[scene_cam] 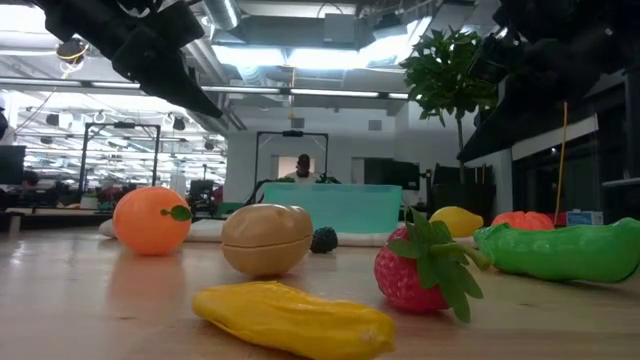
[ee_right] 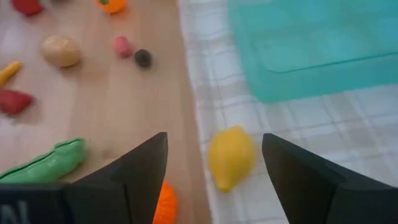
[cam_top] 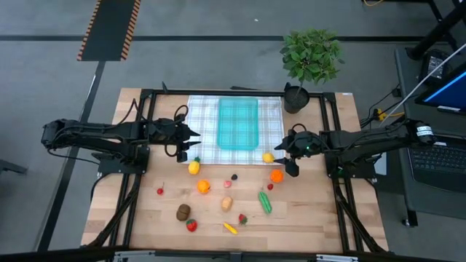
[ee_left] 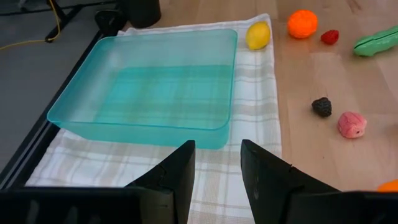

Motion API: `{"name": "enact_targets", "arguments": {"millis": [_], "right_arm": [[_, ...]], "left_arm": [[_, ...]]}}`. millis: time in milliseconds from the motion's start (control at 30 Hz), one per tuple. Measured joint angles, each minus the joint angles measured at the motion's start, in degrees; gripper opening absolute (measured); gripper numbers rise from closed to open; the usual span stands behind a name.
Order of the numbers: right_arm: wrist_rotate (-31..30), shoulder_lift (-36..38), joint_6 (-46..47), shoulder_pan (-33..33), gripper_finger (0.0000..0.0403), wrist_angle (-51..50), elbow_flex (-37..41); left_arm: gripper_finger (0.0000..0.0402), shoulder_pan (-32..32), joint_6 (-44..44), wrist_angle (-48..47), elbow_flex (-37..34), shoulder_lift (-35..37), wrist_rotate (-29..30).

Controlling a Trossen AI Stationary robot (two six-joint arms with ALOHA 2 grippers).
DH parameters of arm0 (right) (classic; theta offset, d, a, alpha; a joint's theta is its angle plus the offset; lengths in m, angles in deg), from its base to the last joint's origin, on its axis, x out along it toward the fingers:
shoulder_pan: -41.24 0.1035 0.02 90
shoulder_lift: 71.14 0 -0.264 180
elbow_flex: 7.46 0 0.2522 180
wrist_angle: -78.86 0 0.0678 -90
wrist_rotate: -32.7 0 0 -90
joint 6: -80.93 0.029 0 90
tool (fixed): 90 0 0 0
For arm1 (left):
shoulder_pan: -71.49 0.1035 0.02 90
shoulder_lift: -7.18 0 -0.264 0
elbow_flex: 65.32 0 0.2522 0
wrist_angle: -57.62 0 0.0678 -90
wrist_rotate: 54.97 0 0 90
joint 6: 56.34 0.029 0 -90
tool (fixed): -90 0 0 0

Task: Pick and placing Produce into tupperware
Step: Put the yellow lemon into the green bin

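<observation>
The tupperware (cam_top: 239,124), a shallow see-through teal tray with rounded corners and nothing in it, sits on the checked cloth (cam_top: 204,131) between the two grippers, its long side running away from the table's front edge. The right gripper (cam_top: 290,153) hovers with its dark fingers spread wide, and a smooth, oval yellow lemon (ee_right: 231,157) lies on the cloth's edge just ahead of them, one pointed end toward the gripper. Beside that gripper, on the bare wood, sit a round orange (cam_top: 276,175) and a long, bumpy green pea pod (cam_top: 265,201). The left gripper (cam_top: 191,143) hangs over the cloth's other side, fingers a little apart and holding nothing, the tray straight ahead of it. More toy fruit is scattered on the wooden table (cam_top: 313,218) nearer the front.
</observation>
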Motion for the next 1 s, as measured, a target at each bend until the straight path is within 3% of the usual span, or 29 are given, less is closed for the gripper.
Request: {"name": "enact_targets", "arguments": {"millis": [100, 433, 700, 1000], "right_arm": [[-2.01, -1.56, 2.00, -0.04, 0.0263, -0.10, 0.00], [0.72, -7.54, 5.12, 0.00, 0.0263, 0.29, -0.80], [0.68, -10.47, -4.08, 0.75, 0.0263, -1.69, -3.82], [-1.39, -15.33, -2.98, 0.76, 0.0263, -0.84, -3.85]], "left_arm": [[0.0122, 0.00, -0.03, 0.04, 0.00, 0.00, 0.00], [0.0122, 0.01, -0.11, 0.17, 0.00, 0.00, 2.14], [0.0122, 0.02, -1.27, 0.06, 0.00, 0.00, 2.21], [0.0122, 0.02, -1.20, -0.01, 0.00, 0.02, 2.21]]}}
